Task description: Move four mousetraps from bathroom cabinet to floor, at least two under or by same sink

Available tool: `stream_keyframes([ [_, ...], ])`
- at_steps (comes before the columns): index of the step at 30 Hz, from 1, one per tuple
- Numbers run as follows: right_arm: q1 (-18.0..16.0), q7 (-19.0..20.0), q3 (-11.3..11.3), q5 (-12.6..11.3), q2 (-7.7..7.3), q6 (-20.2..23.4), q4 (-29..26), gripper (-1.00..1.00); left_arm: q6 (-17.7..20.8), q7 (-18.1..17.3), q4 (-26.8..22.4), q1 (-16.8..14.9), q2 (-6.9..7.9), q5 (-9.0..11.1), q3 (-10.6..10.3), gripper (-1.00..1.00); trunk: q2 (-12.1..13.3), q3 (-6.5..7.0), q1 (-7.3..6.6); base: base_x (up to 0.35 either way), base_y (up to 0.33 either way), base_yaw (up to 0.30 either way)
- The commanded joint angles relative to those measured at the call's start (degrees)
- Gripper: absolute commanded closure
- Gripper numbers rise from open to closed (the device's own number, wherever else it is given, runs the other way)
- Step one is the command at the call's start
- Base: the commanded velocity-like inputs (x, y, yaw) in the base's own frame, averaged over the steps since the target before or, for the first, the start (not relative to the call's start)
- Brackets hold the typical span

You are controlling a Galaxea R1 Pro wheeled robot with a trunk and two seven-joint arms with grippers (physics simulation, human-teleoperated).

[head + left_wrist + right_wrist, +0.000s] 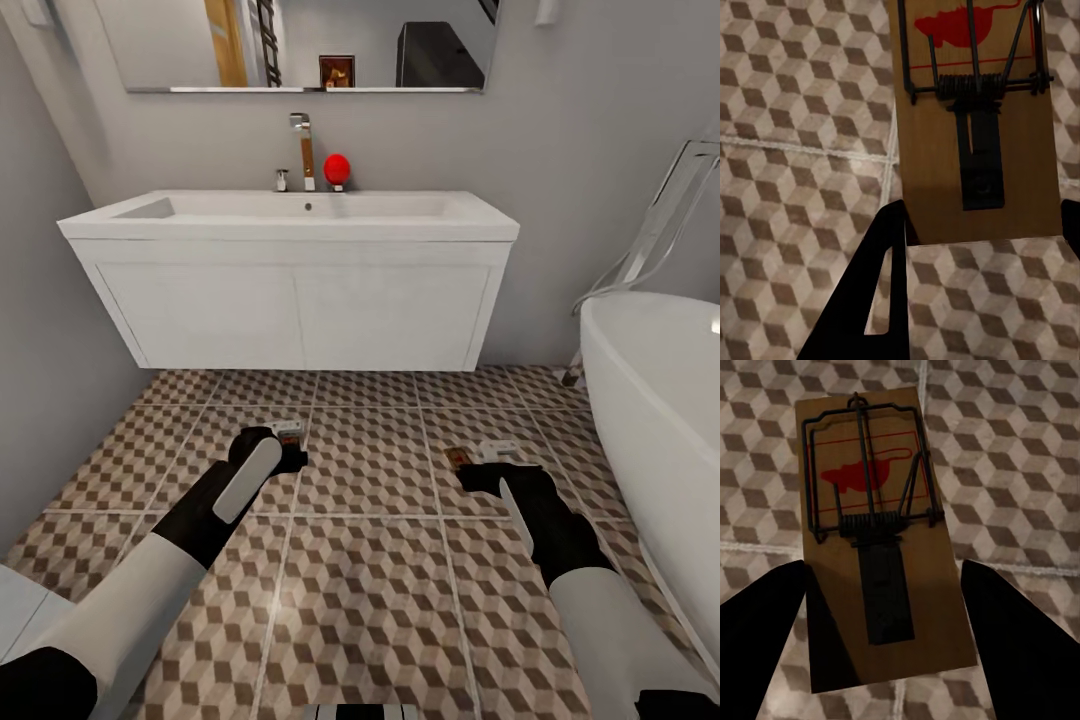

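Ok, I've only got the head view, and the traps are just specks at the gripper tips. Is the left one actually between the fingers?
Observer: Yes. In the left wrist view, the fingers of the left gripper flank one end of the left mousetrap, with its wire side facing the camera.
Operator: And the right one?
Observer: The right mousetrap lies lengthwise between the fingers of the right gripper. It has a red mouse printed under its wire bar.
Operator: Are they down on the floor yet?
Observer: I cannot tell. The patterned bathroom floor lies behind both traps, but neither wrist view shows contact.
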Motion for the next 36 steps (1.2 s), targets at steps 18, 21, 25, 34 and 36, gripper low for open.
stream_keyframes([
  [18,-0.02,-1.43,-0.07,0.28,0.10,-2.72,3.68,1.00,-2.86,-8.21,6.20,-0.06,0.22,-1.35,-0.97,1.00,-0.02,-0.05,0.01,0.160,0.000,0.000],
  [21,-0.02,-3.12,-0.08,0.26,0.07,-5.74,8.25,1.00,-5.32,-11.25,10.96,-0.06,0.27,-3.55,-0.91,1.00,-0.02,-0.05,0.01,0.006,0.000,0.000],
  [25,-0.02,-5.60,-0.11,0.55,0.13,-10.55,16.07,1.00,-9.75,-17.62,17.08,-0.06,0.31,-7.76,-0.88,1.00,-0.02,-0.05,0.01,0.002,0.000,0.000],
  [34,-0.02,-6.77,-0.12,0.55,1.58,-14.53,20.06,1.00,-15.54,-34.68,27.24,-0.06,0.23,-19.24,-0.58,1.00,-0.02,-0.05,0.01,0.000,0.000,0.000],
  [36,-0.02,-6.80,-0.12,0.58,1.69,-15.32,20.26,1.00,-17.57,-35.63,29.08,-0.06,0.28,-19.90,-0.54,1.00,-0.02,-0.05,0.01,0.000,0.000,0.000],
])
